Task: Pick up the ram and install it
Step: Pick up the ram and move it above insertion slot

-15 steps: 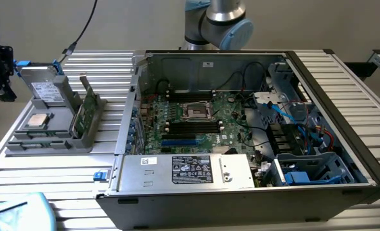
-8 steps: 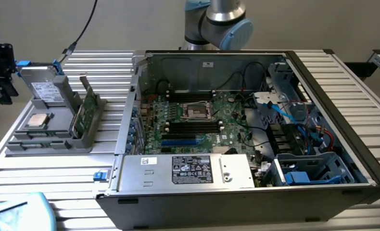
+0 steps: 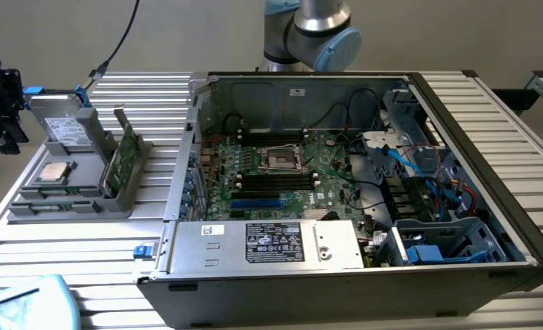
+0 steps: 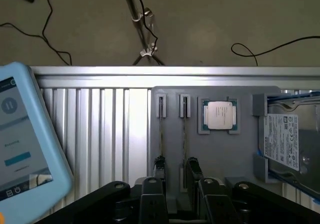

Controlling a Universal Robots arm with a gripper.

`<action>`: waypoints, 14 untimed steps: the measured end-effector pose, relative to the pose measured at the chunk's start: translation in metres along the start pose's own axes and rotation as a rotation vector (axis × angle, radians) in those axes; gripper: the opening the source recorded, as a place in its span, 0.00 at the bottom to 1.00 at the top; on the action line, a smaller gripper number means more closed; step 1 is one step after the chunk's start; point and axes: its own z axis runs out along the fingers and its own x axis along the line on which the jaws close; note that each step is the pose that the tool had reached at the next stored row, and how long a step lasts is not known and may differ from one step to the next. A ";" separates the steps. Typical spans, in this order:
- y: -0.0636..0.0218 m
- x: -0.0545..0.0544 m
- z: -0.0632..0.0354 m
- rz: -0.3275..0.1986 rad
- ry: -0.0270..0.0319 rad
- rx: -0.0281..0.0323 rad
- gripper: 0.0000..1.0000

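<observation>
The tool (image 4: 176, 170) is spread, its two black fingertips (image 4: 159, 165) standing apart with nothing pinched between them, over one end of the two narrow slots in the gray tray (image 4: 220, 154). The ram (image 4: 184, 139) stands on edge in the tray's slot nearer the processor (image 4: 219, 115), seen as a thin line, and a hard drive (image 4: 282, 139) lies at the tray's side beyond the processor. The tray rests on the ribbed bench (image 3: 79, 254), just beside the open computer case (image 3: 345, 292), on the exterior view's left of it.
</observation>
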 end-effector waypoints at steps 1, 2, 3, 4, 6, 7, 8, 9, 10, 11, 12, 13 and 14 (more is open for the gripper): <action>0.0002 0.000 0.0019 -0.001 0.0001 0.0000 0.31; 0.0003 0.000 0.0037 -0.003 0.0003 0.0001 0.31; 0.0004 0.000 0.0056 -0.005 0.0005 0.0000 0.31; 0.0004 0.000 0.0072 -0.006 0.0007 0.0000 0.31; 0.0002 0.000 0.0110 -0.010 0.0010 0.0001 0.31; 0.0001 0.000 0.0128 -0.012 0.0013 0.0002 0.31; -0.0001 0.000 0.0146 -0.014 0.0015 0.0004 0.31; -0.0002 0.000 0.0164 -0.016 0.0017 0.0004 0.31; -0.0004 0.000 0.0182 -0.018 0.0018 0.0004 0.31; -0.0005 0.000 0.0199 -0.019 0.0021 0.0005 0.31; -0.0007 0.000 0.0219 -0.021 0.0021 0.0007 0.31; -0.0008 0.000 0.0237 -0.022 0.0022 0.0007 0.31; -0.0010 0.000 0.0255 -0.023 0.0024 0.0008 0.31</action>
